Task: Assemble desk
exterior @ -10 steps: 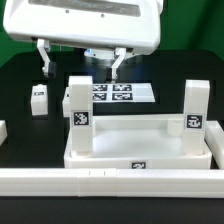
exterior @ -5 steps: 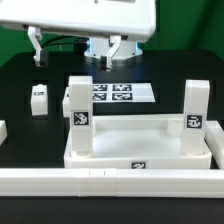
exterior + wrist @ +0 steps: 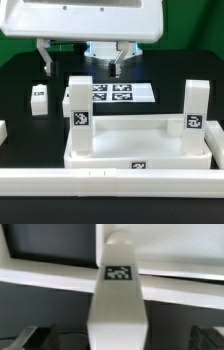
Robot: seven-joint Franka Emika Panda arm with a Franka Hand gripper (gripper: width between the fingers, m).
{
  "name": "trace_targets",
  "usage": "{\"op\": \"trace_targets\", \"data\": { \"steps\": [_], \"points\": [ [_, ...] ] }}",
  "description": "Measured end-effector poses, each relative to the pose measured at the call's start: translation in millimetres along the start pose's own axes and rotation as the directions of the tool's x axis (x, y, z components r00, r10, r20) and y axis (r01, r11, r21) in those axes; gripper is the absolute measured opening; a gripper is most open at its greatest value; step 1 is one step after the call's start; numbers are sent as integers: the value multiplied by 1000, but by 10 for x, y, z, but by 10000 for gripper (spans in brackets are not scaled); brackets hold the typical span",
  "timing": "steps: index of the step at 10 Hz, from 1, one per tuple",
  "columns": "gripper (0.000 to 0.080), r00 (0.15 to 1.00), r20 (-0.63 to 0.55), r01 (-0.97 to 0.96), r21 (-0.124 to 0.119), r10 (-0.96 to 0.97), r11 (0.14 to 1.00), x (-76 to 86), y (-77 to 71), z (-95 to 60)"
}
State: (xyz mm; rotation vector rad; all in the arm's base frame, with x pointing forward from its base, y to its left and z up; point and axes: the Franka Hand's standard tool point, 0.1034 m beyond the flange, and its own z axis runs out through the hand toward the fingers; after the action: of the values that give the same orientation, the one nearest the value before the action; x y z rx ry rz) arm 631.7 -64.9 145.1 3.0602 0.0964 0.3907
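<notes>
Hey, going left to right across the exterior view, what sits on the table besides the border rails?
In order: loose leg → left standing leg → marker board → right standing leg. The tabletop spans under both standing legs, so it has no single place in the order.

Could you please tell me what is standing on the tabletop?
One leg on the exterior view's left and a second leg on its right stand upright at the ends of the tabletop. Whether sockets hold them is hidden.

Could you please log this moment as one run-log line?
gripper: open, empty | tabletop: two legs upright at corners | loose leg: exterior view's left
</notes>
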Motion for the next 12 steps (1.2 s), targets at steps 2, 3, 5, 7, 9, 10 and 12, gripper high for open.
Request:
{"op": "trace_targets", "data": {
  "steps": [2,3,5,7,9,10,12],
  "points": [
    [649,992,124,-2,29,-2,1000,-17,-18,63],
    [649,973,230,-1,46,-10,999,-39,-30,82],
    [649,976,219,3,36,-11,999,47,33,133],
    [649,975,224,1,34,-8,999,29,57,157],
    [649,974,227,0,33,-7,999,11,65,192],
    [649,975,224,1,30,-8,1000,2,63,221],
    [518,976,218,2,27,-8,1000,-9,62,261]
  ]
}}
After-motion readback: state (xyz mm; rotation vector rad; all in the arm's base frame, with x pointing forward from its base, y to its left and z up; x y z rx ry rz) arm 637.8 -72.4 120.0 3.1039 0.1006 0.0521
